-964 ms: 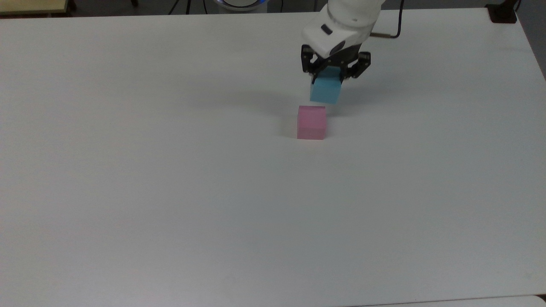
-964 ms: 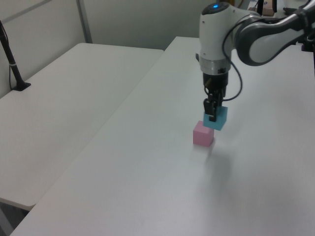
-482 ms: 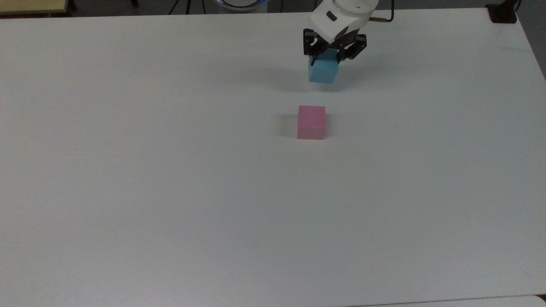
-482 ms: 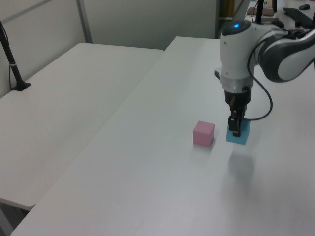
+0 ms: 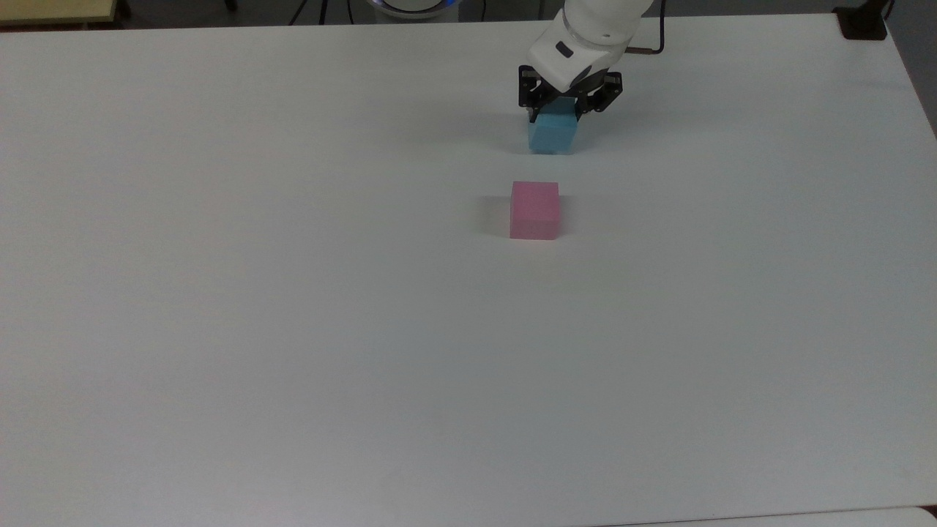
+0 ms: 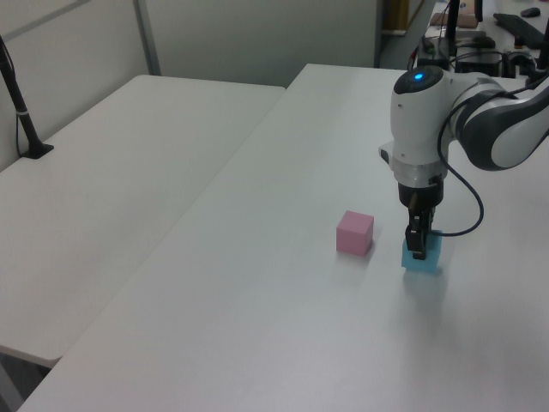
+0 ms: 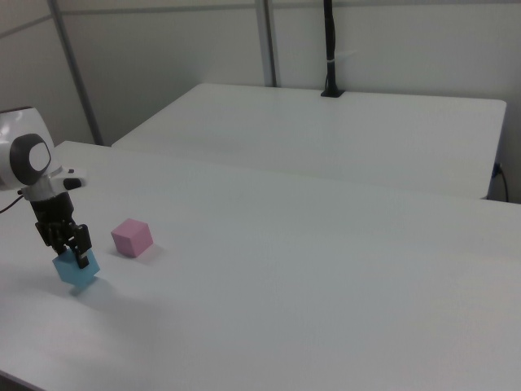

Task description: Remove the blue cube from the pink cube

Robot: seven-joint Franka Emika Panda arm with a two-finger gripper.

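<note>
The end effector, clamped on the blue cube, has carried it clear of the pink cube and lowered it near the counter, leaving only release to complete removal.

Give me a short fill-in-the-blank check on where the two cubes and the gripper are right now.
1. The gripper is shut on the ____ cube.
2. The pink cube rests on the white ____.
3. The blue cube and the pink cube are ____, not touching.
4. In the left view, the blue cube is to the pink cube's ____.

Missing words: blue; table; apart; right
</note>
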